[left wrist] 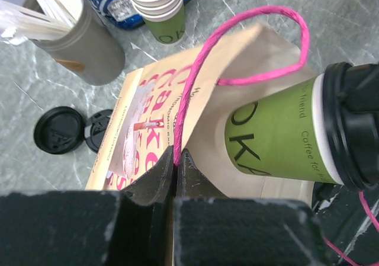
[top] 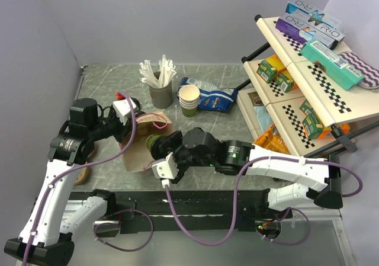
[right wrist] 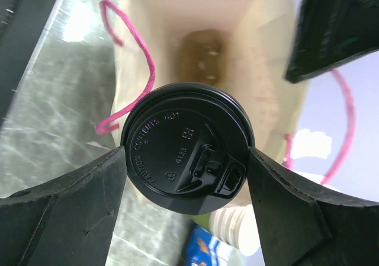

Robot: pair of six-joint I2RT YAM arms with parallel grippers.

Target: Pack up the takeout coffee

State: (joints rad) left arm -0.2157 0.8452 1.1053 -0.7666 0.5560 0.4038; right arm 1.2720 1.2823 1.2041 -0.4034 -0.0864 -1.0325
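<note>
I have the takeout coffee [left wrist: 272, 135] lying on its side at the mouth of the paper bag [left wrist: 260, 58], a little left of centre on the tabletop [top: 225, 130], its base already past the rim and its black lid facing back out. My right pincer [right wrist: 186, 159] is closed partway around that lid, one finger pressing at 9 o'clock and the other at 3 o'clock in the right wrist view. I take it that way so the green body stays free to slide in ahead of the fingers. Beyond the lid, at 12 o'clock, I look straight down the bag to its brown bottom, so the cup is lined up with the opening. My left pincer [left wrist: 176, 159] is shut tight on the bag's upper rim, by the root of the pink handle [left wrist: 305, 41]. It sits at about 11 o'clock from the cup in the overhead view. I judge that this grip lifts the flap and keeps the mouth gaping; let go, and the paper would likely sag onto the cup. Next I expect to push the cup deeper and only then release the lid. The risk is the rim of the lid snagging the handle cord. The stack of cream cups [top: 189, 97] stands at about 1 o'clock from the bag, and two loose lids [left wrist: 58, 130] lie near the grey straw holder, apart from the work.
</note>
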